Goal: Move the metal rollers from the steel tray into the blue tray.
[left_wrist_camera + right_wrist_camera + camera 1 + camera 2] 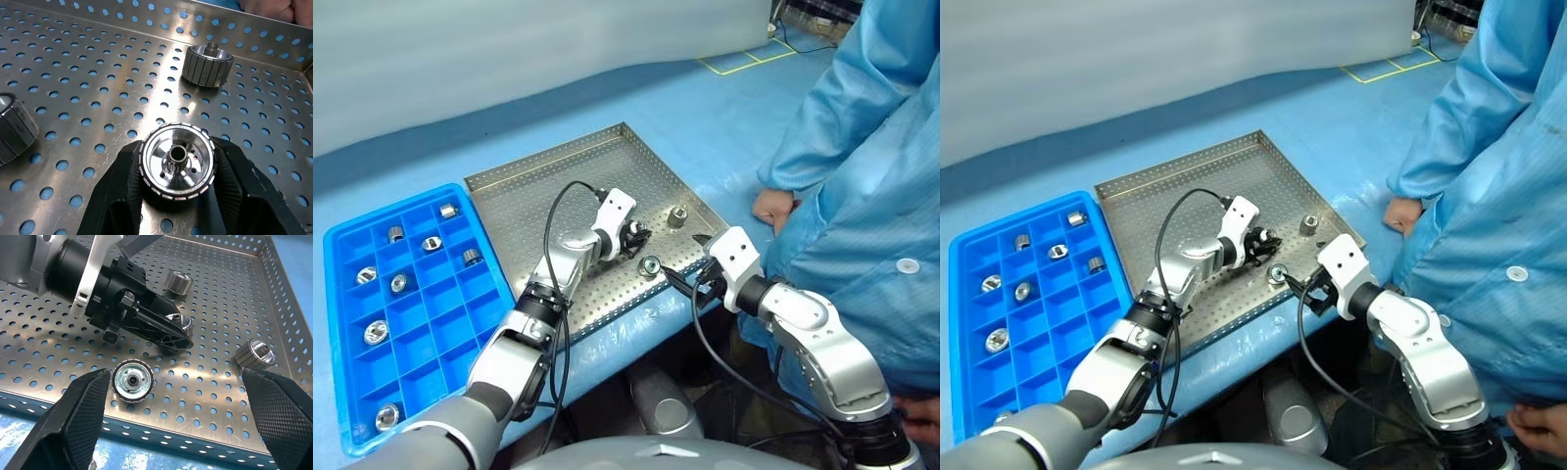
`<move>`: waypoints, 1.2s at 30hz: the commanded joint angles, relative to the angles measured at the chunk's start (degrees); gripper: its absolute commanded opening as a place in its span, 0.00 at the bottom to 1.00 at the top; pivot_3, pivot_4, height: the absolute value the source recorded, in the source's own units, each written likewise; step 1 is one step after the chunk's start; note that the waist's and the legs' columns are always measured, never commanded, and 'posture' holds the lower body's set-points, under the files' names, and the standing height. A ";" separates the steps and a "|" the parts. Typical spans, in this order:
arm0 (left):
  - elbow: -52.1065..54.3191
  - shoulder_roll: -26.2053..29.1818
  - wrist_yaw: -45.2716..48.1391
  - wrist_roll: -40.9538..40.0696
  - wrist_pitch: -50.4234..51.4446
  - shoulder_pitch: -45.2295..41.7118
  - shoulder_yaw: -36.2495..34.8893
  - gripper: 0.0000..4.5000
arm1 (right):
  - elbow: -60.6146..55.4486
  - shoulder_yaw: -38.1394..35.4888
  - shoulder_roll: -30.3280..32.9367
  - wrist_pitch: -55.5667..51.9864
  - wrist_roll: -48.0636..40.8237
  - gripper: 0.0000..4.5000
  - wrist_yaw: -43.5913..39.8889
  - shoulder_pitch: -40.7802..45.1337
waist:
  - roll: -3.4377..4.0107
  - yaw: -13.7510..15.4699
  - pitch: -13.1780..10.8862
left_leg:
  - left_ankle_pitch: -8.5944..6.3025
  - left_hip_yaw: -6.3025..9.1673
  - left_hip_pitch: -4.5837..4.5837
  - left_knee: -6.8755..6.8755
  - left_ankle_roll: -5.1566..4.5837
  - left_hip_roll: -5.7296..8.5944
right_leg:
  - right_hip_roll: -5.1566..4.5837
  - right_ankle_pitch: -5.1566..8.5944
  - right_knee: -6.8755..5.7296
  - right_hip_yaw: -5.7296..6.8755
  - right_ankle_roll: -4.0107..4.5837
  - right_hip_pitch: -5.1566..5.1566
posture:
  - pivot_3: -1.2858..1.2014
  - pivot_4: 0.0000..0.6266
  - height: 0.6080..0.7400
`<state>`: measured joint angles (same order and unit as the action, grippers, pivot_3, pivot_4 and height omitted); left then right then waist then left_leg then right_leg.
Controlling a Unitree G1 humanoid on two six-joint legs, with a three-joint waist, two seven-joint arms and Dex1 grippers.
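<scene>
Right now the left gripper (177, 196) has its fingers clamped around a metal roller (177, 162) on the steel tray (524, 201); the right gripper's (178, 418) fingers stand wide open.

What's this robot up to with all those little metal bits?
It is moving metal rollers from the steel tray into the blue tray, which already holds several. The left gripper has its fingers around one roller on the steel tray. The right gripper is open near another roller.
</scene>
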<state>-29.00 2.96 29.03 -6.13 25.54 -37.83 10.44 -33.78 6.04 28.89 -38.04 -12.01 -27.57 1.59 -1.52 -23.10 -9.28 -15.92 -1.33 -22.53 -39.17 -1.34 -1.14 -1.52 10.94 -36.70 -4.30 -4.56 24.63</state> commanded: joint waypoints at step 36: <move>70.44 22.82 -10.51 -14.12 33.05 48.27 -32.88 0.67 | 11.19 9.08 -4.09 5.10 -3.58 1.00 -12.26 14.47 | -0.15 19.54 -0.05 | 0.02 0.07 0.00 -0.07 0.12 -0.31 | -0.06 0.20 -0.09 0.40 1.04 0.06 | 0.50 0.24 1.00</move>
<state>41.71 25.94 19.26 -20.81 60.24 11.03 -22.75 -21.22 15.44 24.62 -33.77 -15.73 -39.86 15.50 -1.67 -3.56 -9.33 -15.91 -1.26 -22.53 -39.24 -1.22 -1.45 -1.57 11.14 -36.79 -3.90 -3.51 24.68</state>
